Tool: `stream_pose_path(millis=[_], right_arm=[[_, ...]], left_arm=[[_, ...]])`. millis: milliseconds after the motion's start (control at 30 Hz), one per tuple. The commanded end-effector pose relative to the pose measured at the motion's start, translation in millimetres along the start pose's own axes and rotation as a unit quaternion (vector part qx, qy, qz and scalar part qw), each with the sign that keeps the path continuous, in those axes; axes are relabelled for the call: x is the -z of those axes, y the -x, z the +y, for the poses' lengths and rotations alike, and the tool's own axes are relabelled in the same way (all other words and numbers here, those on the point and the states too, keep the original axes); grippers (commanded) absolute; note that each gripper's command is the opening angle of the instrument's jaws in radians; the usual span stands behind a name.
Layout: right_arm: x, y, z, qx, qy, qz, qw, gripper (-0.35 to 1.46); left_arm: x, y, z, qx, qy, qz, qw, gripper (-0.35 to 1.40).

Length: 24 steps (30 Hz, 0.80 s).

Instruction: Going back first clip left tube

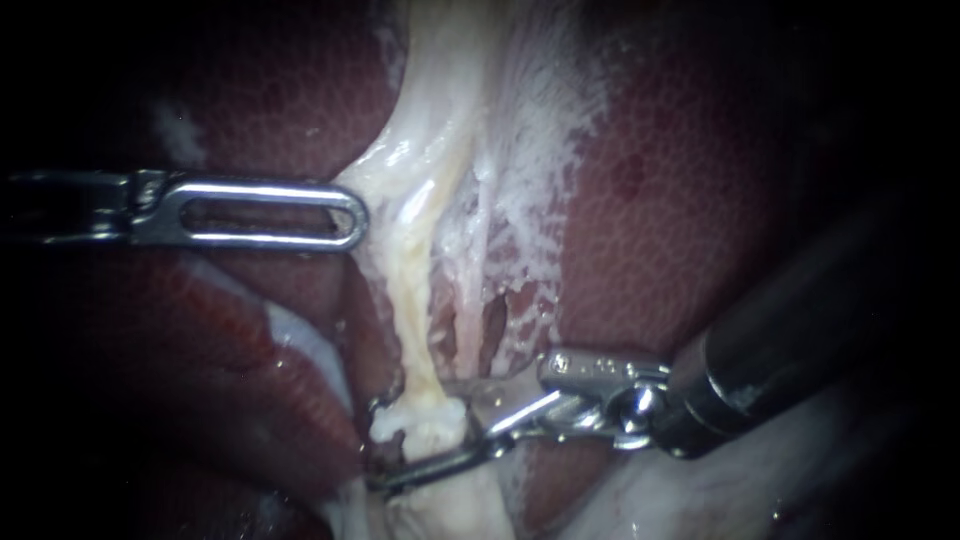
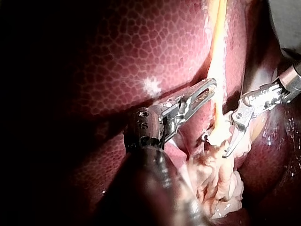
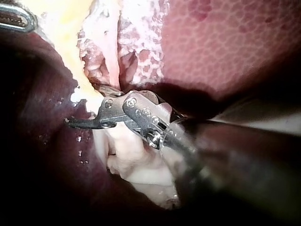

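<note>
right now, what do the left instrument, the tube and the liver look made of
Left instrument: polished metal, likely steel, going by its bright silvery glints.
Tube: soft, pale yellow tissue, wet and stringy, perhaps fatty.
Liver: soft dark red tissue, glossy wet surface with a fine mottled pattern.

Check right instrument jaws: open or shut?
Open: the right instrument jaws stand apart in the endoscope view, the tube between them.

- Your liver reads deep maroon, with a fine cobbled net pattern all over.
- The left tube runs pale yellow, turning creamy white at its near end.
- Lacy white tissue lies right of it.
- Your left instrument shines silver.
- Your right instrument has a silver tip and a black shaft.
</note>
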State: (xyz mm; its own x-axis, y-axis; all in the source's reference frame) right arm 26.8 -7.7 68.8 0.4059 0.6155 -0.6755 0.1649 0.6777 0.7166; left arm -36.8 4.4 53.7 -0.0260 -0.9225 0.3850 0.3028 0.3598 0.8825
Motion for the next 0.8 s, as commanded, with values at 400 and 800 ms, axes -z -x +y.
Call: stream_pose_path(millis=[400, 800], right_arm=[[-0.5, 0.3, 0.8, 0.038, 0.001, 0.002, 0.9993, 0.49], [2.3, -0.4, 1.3, 0.063, -0.005, 0.003, 0.998, 0.53]], left_arm=[[-0.2, -0.1, -0.7, 0.001, 0.002, -0.001, 1.0, -0.35], [-0.2, -0.1, -1.0, 0.001, 0.002, -0.001, 1.0, -0.35]])
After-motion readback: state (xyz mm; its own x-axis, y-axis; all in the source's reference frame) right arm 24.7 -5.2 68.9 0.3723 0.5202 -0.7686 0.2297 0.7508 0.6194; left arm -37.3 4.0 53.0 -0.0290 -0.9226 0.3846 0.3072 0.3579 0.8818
